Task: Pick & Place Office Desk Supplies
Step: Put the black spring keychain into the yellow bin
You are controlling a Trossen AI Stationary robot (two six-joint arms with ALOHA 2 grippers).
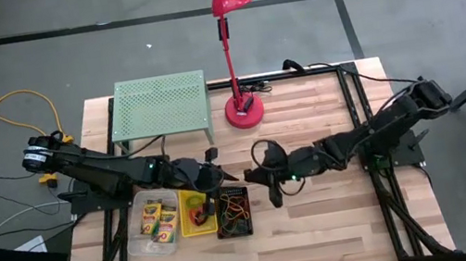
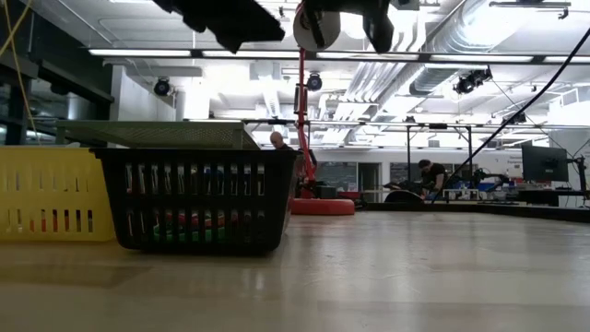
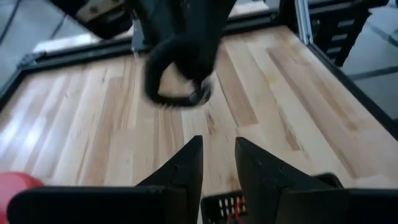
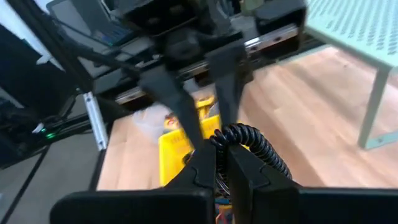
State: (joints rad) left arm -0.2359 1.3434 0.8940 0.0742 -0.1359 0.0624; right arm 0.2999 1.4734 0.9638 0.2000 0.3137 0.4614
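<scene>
Three small bins stand in a row near the table's front left. A clear bin (image 1: 156, 221) holds yellow crayon boxes, a yellow bin (image 1: 195, 211) holds something red, and a black mesh bin (image 1: 233, 211) holds coloured loops. My right gripper (image 1: 259, 177) hovers just right of the mesh bin, shut on a black coiled loop (image 1: 266, 151). My left gripper (image 1: 214, 169) hangs above the far edge of the bins. It faces the right gripper, and its fingers (image 3: 217, 158) are slightly open with nothing between them. My right gripper pinches one spot of the black coiled loop's ring (image 4: 231, 133) between its two fingers, at their free ends. The fingers lie nearly level and point toward the table's left. The loop (image 3: 177, 78) hangs from them, well clear of the table.
A red desk lamp stands on its base (image 1: 242, 110) at the far middle. A light-green perforated rack (image 1: 161, 104) stands at the far left. Bare wood lies in front of and below the right arm (image 1: 331, 218). In the low view the black mesh bin (image 2: 194, 198) and yellow bin (image 2: 46, 194) stand close.
</scene>
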